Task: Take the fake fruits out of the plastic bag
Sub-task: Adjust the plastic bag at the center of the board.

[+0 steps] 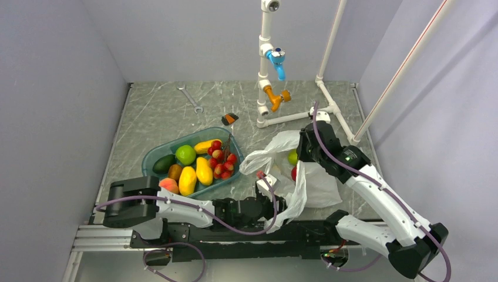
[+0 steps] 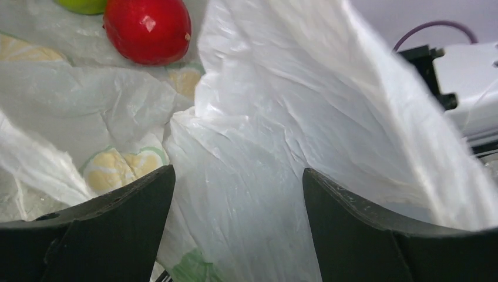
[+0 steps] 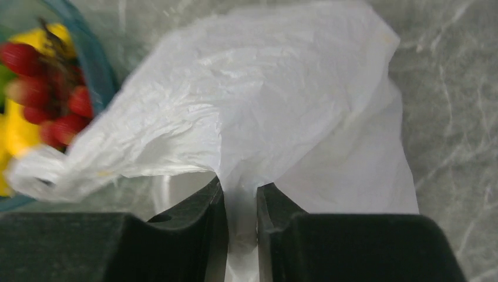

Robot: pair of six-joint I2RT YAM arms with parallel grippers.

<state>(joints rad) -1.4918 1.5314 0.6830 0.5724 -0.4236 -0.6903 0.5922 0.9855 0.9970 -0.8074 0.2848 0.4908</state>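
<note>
The white plastic bag [image 1: 314, 179] lies right of the teal tray [image 1: 154, 154], its mouth lifted. My right gripper [image 1: 305, 154] is shut on a bunched upper edge of the bag [image 3: 264, 106], with plastic pinched between the fingertips. My left gripper [image 1: 281, 202] is open at the bag's near left side, and a fold of the bag [image 2: 264, 164] fills the gap between its jaws. Inside the bag lie a red apple [image 1: 293, 174] [image 2: 147, 29] and a green fruit [image 1: 292, 157] [image 2: 85, 4]. The red berry cluster [image 1: 222, 157] [image 3: 47, 88] and a green round fruit [image 1: 185, 154] lie in the tray.
The tray also holds yellow mango-like fruits [image 1: 204, 170], a peach [image 1: 169, 185] and an avocado [image 1: 164, 163]. A wrench [image 1: 189, 97], a small black-orange item [image 1: 229, 118] and a white pipe frame with valves [image 1: 267, 88] stand at the back.
</note>
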